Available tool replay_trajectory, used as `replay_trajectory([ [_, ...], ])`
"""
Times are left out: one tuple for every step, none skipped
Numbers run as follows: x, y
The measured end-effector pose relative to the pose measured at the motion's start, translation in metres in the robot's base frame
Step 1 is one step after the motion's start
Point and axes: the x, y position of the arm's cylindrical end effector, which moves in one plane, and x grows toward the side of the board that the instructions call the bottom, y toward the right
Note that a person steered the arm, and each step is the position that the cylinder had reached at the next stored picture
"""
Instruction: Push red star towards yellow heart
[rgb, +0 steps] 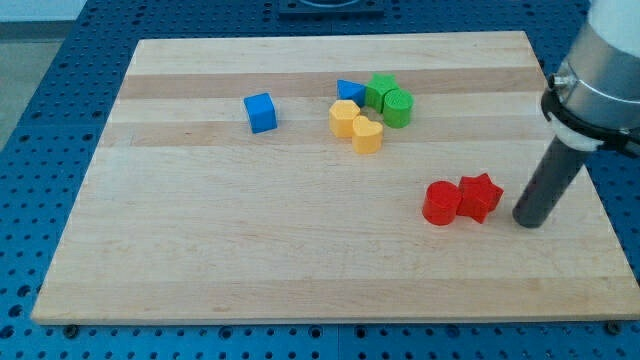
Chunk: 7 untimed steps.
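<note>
The red star (481, 196) sits low on the view's right side of the wooden counter (200, 260), touching a red cylinder (440, 203) on its left. My tip (529, 222) rests on the counter just to the right of the star, slightly lower in the view, with a small gap between them. There is no hand on this arm, only the straight rod, so nothing opens, closes or holds anything. The yellow heart (367, 134) lies well apart, up and to the view's left of the star, in a tight cluster: a yellow block (345, 117) whose shape I cannot make out touches it, with a blue triangular block (350, 90) and two green blocks (389, 99) just behind. A blue cube (260, 112) stands alone further left. As I judge it, the step in hand is lining up behind the star. A straight push from where my tip stands would drive the star into the red cylinder and carry both leftwards, missing the heart. Better to bring my tip a little lower and keep it on the star's lower-right side, so the push runs diagonally up and left. Contact should meet the star's middle, since its points may make it spin off the rod. Short strokes with corrections should keep it on line.
</note>
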Motion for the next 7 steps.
replay_trajectory([
  [-0.007,-0.007],
  [-0.010,-0.023],
  [-0.010,-0.043],
  [-0.010,-0.045],
  [-0.010,-0.046],
  [-0.011,-0.055],
  [-0.016,-0.067],
])
